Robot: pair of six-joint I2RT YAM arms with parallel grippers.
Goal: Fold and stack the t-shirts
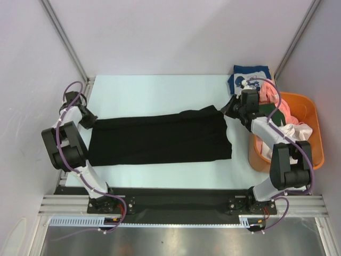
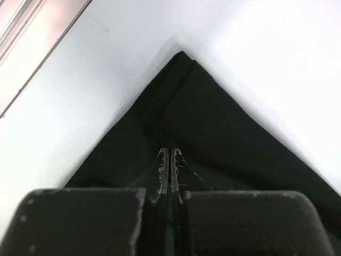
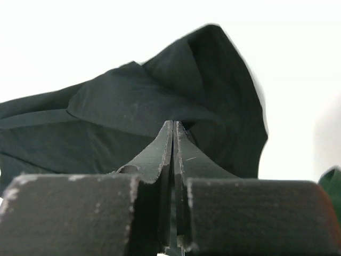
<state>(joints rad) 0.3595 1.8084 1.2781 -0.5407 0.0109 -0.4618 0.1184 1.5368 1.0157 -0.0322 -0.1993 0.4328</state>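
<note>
A large black t-shirt (image 1: 160,141) lies folded into a long band across the table. My left gripper (image 1: 89,121) is at its far left corner, and in the left wrist view the gripper (image 2: 169,152) is shut on the black cloth (image 2: 224,122). My right gripper (image 1: 228,108) is at the far right corner, and in the right wrist view the gripper (image 3: 173,124) is shut and empty above the shirt (image 3: 133,101). A navy t-shirt (image 1: 246,74) with white print lies at the back right.
An orange basket (image 1: 314,122) stands at the right edge and holds pink (image 1: 274,96), dark green (image 1: 265,111) and off-white (image 1: 295,130) shirts. Grey walls close in both sides. A metal rail runs along the table's left edge (image 2: 32,37).
</note>
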